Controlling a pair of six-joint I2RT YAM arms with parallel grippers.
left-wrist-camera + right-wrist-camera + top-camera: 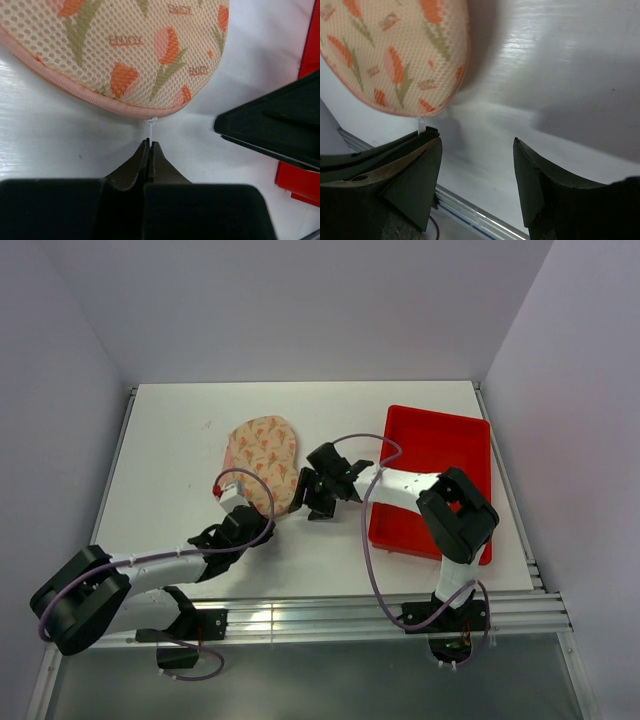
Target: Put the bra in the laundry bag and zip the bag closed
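Top external view: the laundry bag (264, 458) is seen lying flat on the white table (170, 430), a little left of the middle, with its printed side turned up. It is closed, and what is inside it cannot be seen. A red tray (430, 440) is placed on the right part of the table, well apart from the bag. Both arms are bent toward the near end of the bag, one from each side.

From the left wrist camera, the left gripper (150, 149) is shown just below the rounded end of the bag. Its fingers (136, 167) are pressed together, and a small white tab (150, 127) that hangs from the pink zipper edge (75, 89) is pinched between their tips. The tab is stretched straight from the bag's edge to the fingertips. One dark finger of the other arm is seen at the right of this view, near the bag but not touching it.

From the right wrist camera, the right gripper (476, 146) is shown low over the table with its fingers (417, 175) spread wide. Nothing is held between them; only bare table is seen in the gap. The end of the bag lies just beside one finger, outside the gap.
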